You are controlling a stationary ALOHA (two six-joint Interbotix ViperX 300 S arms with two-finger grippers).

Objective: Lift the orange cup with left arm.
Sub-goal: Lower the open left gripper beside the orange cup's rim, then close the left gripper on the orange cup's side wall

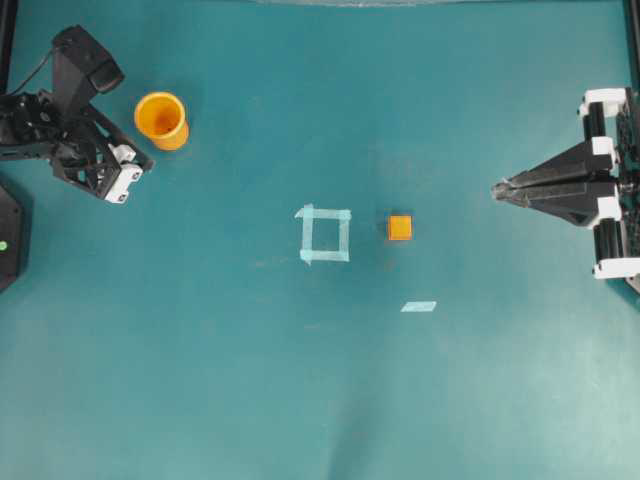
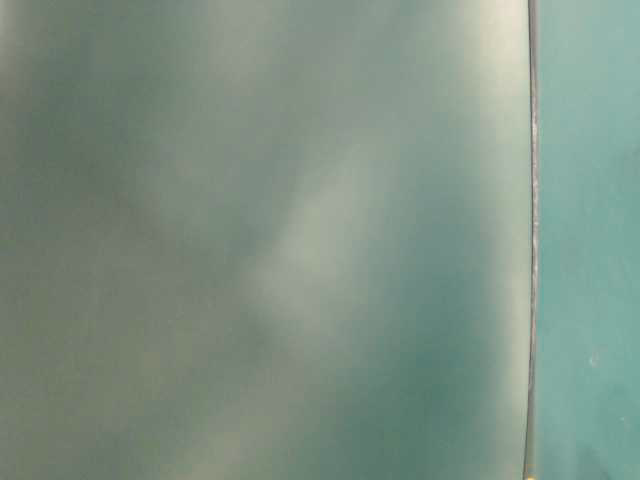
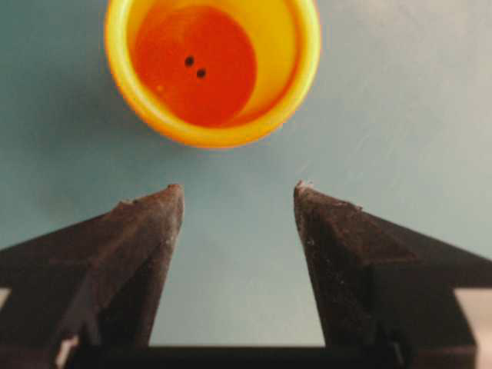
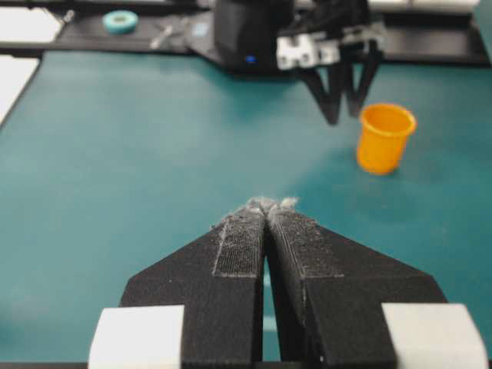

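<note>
The orange cup point(image 1: 161, 119) is standing upright on the teal table point(image 1: 200, 380) near the far left corner of the overhead view, mouth up, with two small dark dots showing on its inner base in the left wrist view point(image 3: 212, 69). The left gripper point(image 1: 118, 172) is hovering just beside the cup, apart from it; its fingers point(image 3: 127, 254) are standing spread wide with bare table between them, and the cup is sitting ahead of the tips, not between them. From the right wrist view the cup point(image 4: 383, 137) is showing just to the side of that downward-pointing gripper point(image 4: 344, 94). Nothing is lying between the gripper and the cup. Well away, near the middle of the table, a small orange cube point(image 1: 399, 227) is resting just beside a square outline of pale tape point(image 1: 325, 234), and a short strip of tape point(image 1: 419, 306) is lying nearer the front. The right gripper point(image 1: 497, 189) is parked at the right edge, its fingers point(image 4: 240, 246) pressed together, holding nothing. The table-level view is showing only a blurred grey-green surface.
</note>
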